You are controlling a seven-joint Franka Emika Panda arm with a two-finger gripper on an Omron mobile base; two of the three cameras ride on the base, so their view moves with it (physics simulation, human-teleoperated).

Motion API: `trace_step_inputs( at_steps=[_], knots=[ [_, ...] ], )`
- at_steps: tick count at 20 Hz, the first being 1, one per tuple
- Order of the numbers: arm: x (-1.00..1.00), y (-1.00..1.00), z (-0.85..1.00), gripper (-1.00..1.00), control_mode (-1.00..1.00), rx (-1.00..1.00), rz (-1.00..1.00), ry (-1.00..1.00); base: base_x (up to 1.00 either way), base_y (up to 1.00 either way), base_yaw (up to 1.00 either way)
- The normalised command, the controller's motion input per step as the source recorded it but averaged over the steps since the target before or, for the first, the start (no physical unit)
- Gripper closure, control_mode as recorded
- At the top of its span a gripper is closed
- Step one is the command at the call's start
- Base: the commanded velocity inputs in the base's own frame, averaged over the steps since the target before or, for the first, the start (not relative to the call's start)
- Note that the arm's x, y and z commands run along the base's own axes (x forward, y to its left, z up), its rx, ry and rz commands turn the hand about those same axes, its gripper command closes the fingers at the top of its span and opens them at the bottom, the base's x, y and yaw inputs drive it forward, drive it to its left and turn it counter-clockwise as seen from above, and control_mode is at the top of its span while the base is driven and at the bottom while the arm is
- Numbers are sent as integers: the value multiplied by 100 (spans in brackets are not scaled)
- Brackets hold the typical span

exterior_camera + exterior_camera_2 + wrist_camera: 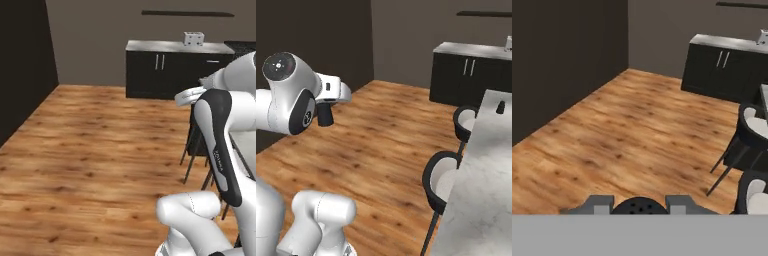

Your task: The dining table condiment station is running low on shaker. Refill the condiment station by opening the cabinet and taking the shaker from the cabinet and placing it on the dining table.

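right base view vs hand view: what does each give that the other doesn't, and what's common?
Right base: the dining table's broad marble top, a small dark item on its far end, the white arm. Hand view: a round dark perforated top, apparently the shaker, between the jaws, which look shut on it. Both: wood floor, low black cabinet, dark chairs.

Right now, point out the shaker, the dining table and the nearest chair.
shaker [325,115], right base view, dark body below the hand.
dining table [483,185], right base view, marble top.
chair [440,182], right base view, pale seat.
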Motion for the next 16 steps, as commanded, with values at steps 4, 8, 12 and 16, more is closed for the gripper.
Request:
trace_step_inputs(
  at_steps=[4,8,12,16],
  knots=[
    [0,0,0,100,100,0,0,0,92,42,-44],
    [0,0,0,100,100,0,0,0,84,30,-47],
    [0,0,0,100,100,0,0,0,81,11,-49],
    [0,0,0,100,100,0,0,0,77,10,-51]
  ],
)
